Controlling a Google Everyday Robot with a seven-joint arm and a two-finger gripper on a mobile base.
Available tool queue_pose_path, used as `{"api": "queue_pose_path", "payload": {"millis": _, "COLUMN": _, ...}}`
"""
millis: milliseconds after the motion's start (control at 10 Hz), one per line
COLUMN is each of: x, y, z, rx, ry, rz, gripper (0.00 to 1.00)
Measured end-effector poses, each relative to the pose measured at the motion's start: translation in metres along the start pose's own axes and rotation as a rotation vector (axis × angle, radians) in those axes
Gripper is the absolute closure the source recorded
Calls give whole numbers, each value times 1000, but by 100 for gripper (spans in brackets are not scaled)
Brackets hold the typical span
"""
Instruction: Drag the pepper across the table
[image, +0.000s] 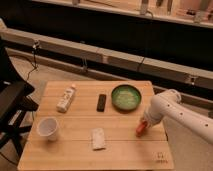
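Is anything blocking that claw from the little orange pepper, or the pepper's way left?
Nothing separates the claw from the pepper; it is right at it. Leftward across the table, a white packet lies close to the path and a white cup stands beyond it.
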Motion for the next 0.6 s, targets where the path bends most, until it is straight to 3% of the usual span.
{"api": "queue_pose_path", "payload": {"millis": 600, "x": 10, "y": -4, "z": 0, "rx": 1, "ry": 1, "rz": -4, "gripper": 100}}
